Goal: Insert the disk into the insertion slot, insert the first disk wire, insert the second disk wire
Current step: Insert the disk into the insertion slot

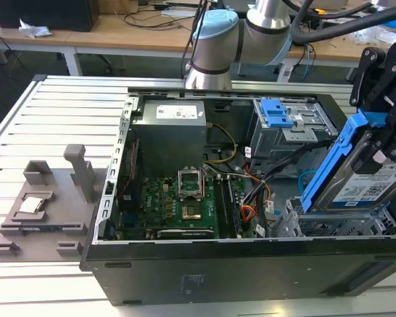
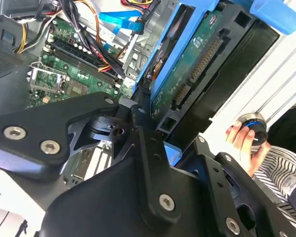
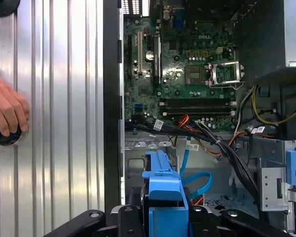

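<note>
Clamped on the disk [image 1: 366,188], my claw [image 1: 383,148] holds it steeply tilted, the blue carrier [image 1: 330,165] rising along its upper edge. The exterior view gives me the whole layout. The disk's low end hangs at the mouth of the insertion slot [image 1: 330,226], the perforated grey cage at the exterior view's right end of the open computer case [image 1: 251,274], though I cannot tell whether the two touch. Behind that slot stands a taller drive cage [image 1: 297,132] topped by a blue clip [image 1: 277,112]. Towards the exterior view's left lie the motherboard [image 1: 178,205] and the power supply [image 1: 171,125]. Outside the case, a grey fixture tray [image 1: 46,205] sits on the slatted table [image 1: 53,119]. The second wrist view adds the disk's underside, a green circuit board [image 2: 197,64] with its connector row, pinched between my black fingers [image 2: 143,133]. Beyond it a person's hand [image 2: 244,143] grips a black-and-blue knob [image 2: 251,123], with a striped sleeve [image 2: 281,173] below it. The first wrist view looks straight down past the carrier at a loose blue data cable [image 3: 197,180], a bundle of black wires [image 3: 227,148] crossing the case floor, and the open processor socket [image 3: 222,74].
</note>
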You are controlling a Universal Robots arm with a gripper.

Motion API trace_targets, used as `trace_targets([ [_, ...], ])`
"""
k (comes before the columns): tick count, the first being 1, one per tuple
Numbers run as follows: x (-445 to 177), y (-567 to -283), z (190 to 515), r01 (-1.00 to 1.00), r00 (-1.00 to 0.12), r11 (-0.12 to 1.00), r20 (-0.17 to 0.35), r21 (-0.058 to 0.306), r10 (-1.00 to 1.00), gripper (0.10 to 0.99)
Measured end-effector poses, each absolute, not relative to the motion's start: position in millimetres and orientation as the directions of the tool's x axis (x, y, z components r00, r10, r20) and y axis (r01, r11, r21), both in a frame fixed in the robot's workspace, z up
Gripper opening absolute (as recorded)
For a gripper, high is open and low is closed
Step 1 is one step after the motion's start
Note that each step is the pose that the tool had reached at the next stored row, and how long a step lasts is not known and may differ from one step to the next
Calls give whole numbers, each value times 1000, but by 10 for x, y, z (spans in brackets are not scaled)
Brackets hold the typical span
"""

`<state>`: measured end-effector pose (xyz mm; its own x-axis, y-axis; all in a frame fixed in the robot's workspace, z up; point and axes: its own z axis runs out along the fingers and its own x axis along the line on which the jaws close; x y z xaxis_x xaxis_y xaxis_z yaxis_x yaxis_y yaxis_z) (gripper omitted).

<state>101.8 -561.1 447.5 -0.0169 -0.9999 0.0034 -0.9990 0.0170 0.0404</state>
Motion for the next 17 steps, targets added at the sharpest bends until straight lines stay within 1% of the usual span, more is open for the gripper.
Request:
trace_targets([
  [17,1018,-5480,4238,-999,-15,15,3,41,-1000,365],
])
